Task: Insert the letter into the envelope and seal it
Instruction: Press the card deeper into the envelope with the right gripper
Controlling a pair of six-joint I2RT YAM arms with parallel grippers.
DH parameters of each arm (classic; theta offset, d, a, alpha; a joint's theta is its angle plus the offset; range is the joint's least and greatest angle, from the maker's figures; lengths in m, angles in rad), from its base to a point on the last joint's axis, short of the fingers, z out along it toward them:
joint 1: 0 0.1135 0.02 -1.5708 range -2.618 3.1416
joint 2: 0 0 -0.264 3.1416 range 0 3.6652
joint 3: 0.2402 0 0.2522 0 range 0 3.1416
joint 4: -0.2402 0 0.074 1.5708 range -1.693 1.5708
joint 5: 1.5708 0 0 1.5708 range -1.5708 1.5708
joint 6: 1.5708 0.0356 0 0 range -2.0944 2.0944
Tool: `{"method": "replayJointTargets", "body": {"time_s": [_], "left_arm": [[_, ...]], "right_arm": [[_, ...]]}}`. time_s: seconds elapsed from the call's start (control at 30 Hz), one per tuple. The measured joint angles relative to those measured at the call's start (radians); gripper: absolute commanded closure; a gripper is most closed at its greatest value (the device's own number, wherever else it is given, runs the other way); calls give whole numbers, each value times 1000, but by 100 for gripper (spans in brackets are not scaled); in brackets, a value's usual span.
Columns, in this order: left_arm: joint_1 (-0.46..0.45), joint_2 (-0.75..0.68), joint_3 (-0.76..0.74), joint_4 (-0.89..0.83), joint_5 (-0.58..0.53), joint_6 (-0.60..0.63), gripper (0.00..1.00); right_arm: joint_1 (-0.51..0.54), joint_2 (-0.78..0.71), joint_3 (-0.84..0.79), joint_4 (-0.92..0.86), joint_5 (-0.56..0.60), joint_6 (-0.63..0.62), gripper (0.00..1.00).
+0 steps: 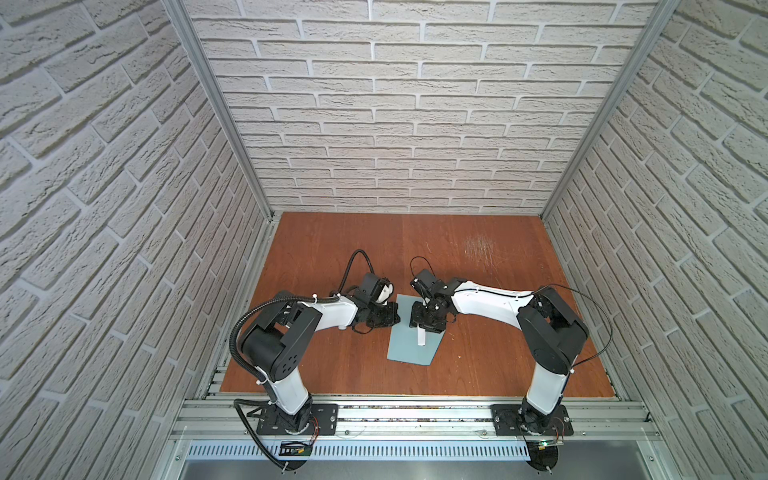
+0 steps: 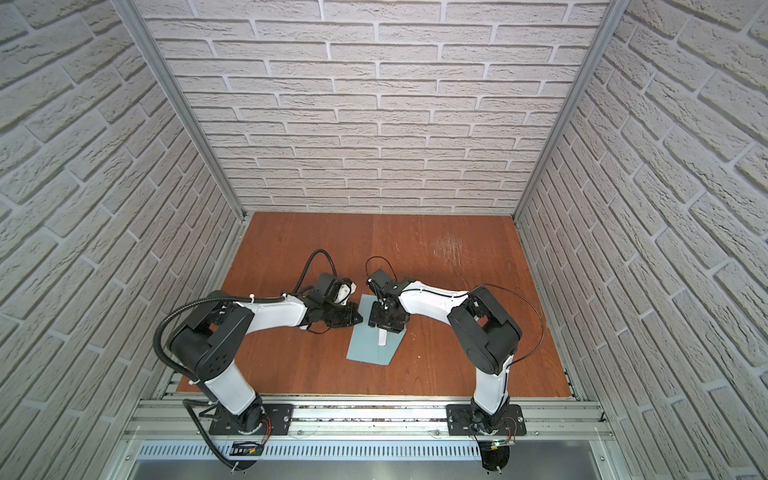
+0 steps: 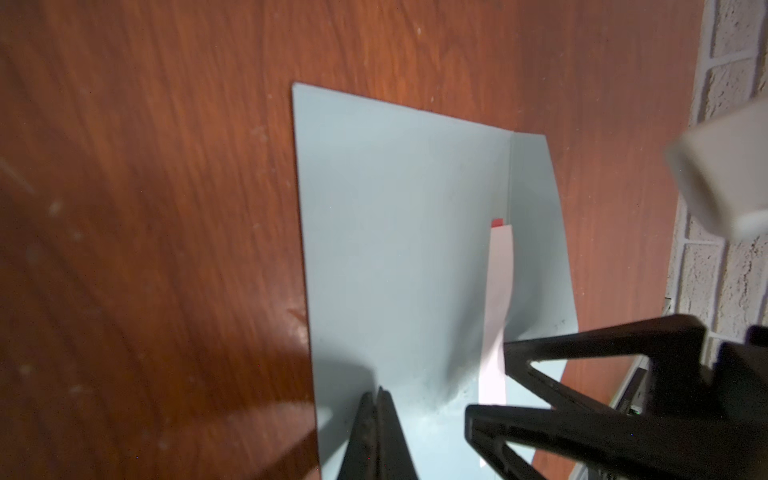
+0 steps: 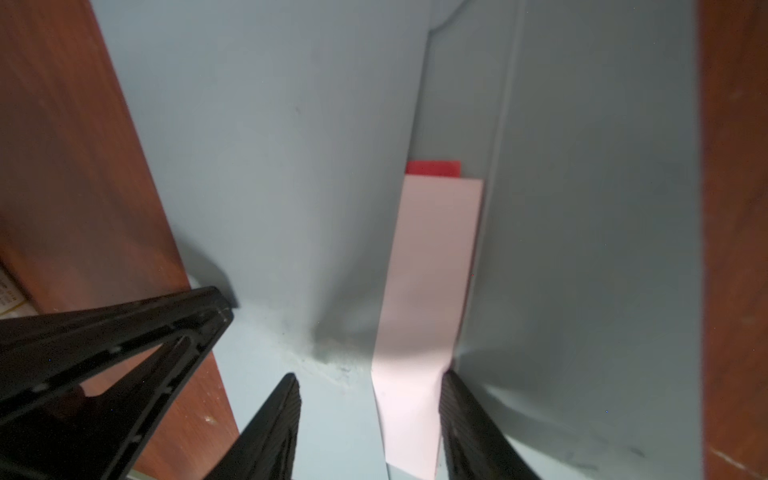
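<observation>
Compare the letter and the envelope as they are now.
Colour: the letter is pale pink with a red end; the envelope is light blue-grey. Size: the envelope is far broader than the letter's visible strip. State: the envelope lies spread on the table, flap open; the letter shows only a narrow strip along the flap fold. Both are thin paper.

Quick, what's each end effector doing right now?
Left end effector: shut, tips at the envelope; grip unclear.
Right end effector: open, straddling the letter.
</observation>
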Motion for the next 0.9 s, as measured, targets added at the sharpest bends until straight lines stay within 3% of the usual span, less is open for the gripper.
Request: {"method": "replayJointTargets", "body": {"time_s": [0.77, 0.9], "left_arm": [[0, 1, 0, 0, 4, 2, 100], [0, 1, 0, 0, 6, 3, 88]], "right_arm": [[7, 1, 24, -41, 44, -26, 41], [6, 0, 36, -56, 63, -29, 39]]}}
